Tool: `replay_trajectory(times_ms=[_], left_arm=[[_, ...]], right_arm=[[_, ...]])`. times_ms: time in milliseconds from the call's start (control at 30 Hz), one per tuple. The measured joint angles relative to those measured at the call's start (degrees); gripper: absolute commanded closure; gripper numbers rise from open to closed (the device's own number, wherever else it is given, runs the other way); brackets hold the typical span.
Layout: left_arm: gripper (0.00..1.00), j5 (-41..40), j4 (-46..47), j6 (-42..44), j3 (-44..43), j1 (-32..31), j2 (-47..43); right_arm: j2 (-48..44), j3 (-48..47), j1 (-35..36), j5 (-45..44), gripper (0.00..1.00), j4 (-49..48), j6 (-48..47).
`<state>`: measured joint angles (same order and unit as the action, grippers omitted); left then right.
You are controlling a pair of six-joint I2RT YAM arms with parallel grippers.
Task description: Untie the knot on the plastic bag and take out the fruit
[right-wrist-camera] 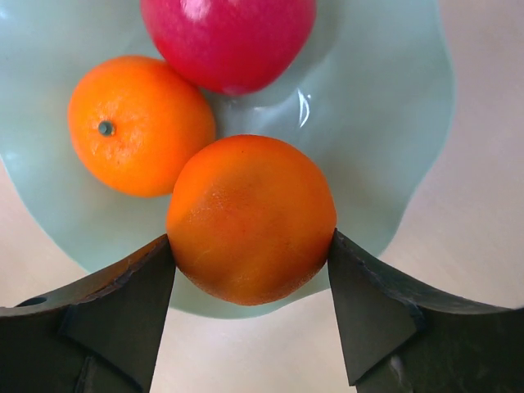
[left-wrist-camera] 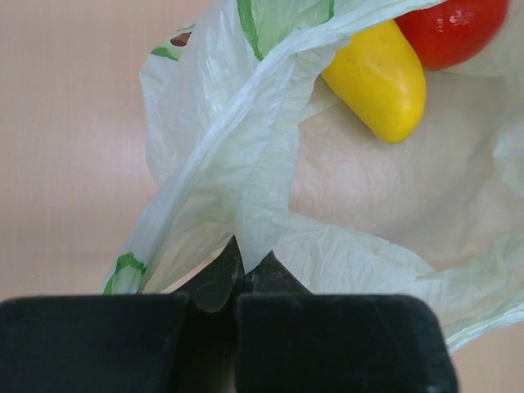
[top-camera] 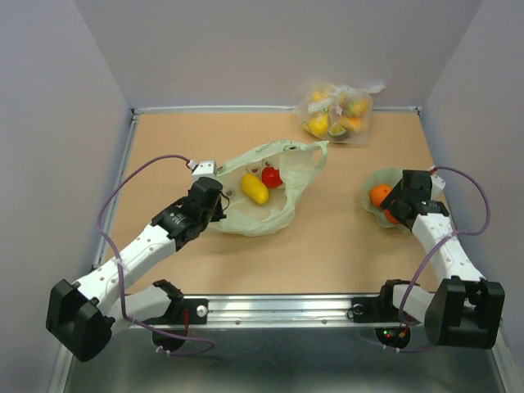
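Holding orange: right gripper (right-wrist-camera: 251, 246) clamps the orange (right-wrist-camera: 251, 217), a finger touching each side.
Orange vs bowl: it sits over the near rim of the bowl (right-wrist-camera: 393, 123), touching the second orange (right-wrist-camera: 139, 123). The red apple (right-wrist-camera: 229, 41) is just beyond. Judged: opening the fingers should leave it in the bowl.
Left gripper (left-wrist-camera: 244, 270): closed, pinching a fold of the bag (left-wrist-camera: 237, 139) at its near-left edge.
Knot: no tied knot seen. The mouth gapes and a handle loop (top-camera: 315, 151) lies loose.
Fruit left in bag: mango (top-camera: 255, 188) and red fruit (top-camera: 272, 177), side by side.
Mango vs left fingers: ahead and to the right, long axis diagonal in the top view.
Nearer arm: left, but busy with the bag. The right is well apart, so it likely has to cross over.
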<state>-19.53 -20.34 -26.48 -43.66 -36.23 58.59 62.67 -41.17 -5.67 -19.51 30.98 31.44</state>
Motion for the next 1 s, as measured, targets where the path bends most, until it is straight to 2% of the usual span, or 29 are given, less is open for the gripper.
replay_trajectory(times_ms=[133, 467, 567, 767, 900, 1000], left_arm=[[1.00, 0.9, 0.0, 0.3, 0.0, 0.0, -0.4], [1.00, 2.5, 0.0, 0.9, 0.0, 0.0, -0.4], [1.00, 2.7, 0.0, 1.0, 0.0, 0.0, -0.4], [1.00, 3.1, 0.0, 1.2, 0.0, 0.0, -0.2], [1.00, 3.1, -0.1, 1.2, 0.0, 0.0, -0.2], [1.00, 3.1, -0.1, 1.1, 0.0, 0.0, 0.0]], right_arm=[[-0.2, 0.2, 0.0, 1.4, 0.00, 0.1, 0.8], [-4.6, 0.1, 0.0, 2.2, 0.00, 0.5, -1.3], [-5.9, -1.2, 0.0, 5.4, 0.00, 1.6, -4.3], [-6.4, -8.9, 0.9, 17.2, 0.00, 1.9, -11.3], [-6.8, -13.6, 6.1, 23.3, 0.00, 1.6, -14.8], [-6.6, -15.1, 14.4, 25.0, 0.00, 0.6, -17.1]])
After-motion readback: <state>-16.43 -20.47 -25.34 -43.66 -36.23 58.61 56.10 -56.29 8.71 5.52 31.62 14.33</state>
